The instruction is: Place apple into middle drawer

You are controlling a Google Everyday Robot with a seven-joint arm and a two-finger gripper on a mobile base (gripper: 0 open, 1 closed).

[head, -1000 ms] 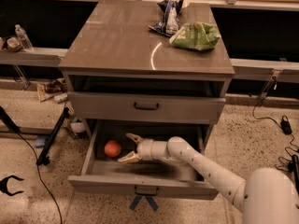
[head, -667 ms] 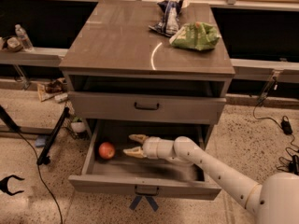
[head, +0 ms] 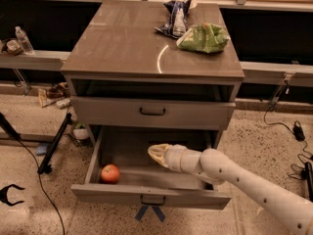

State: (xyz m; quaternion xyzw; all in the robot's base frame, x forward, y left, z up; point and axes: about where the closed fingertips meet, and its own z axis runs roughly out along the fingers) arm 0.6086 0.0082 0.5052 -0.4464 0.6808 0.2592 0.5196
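Observation:
The apple (head: 110, 173), small and red-orange, lies loose in the front left corner of the middle drawer (head: 146, 193). The drawer is pulled open and shows its plain grey tray. My gripper (head: 156, 153) is inside the drawer over its middle, to the right of the apple and a little behind it. It is apart from the apple and holds nothing. My pale arm (head: 244, 180) reaches in from the lower right, over the drawer's right front corner.
A closed grey drawer front (head: 152, 111) sits above the open one, under a dark slot. A green snack bag (head: 204, 37) and a dark bag (head: 175, 18) lie on the cabinet top. A black stand leg (head: 54, 146) and cables lie on the floor at the left.
My gripper has drawn back to the right, away from the apple. The apple now lies free, nearer the drawer's front left corner.

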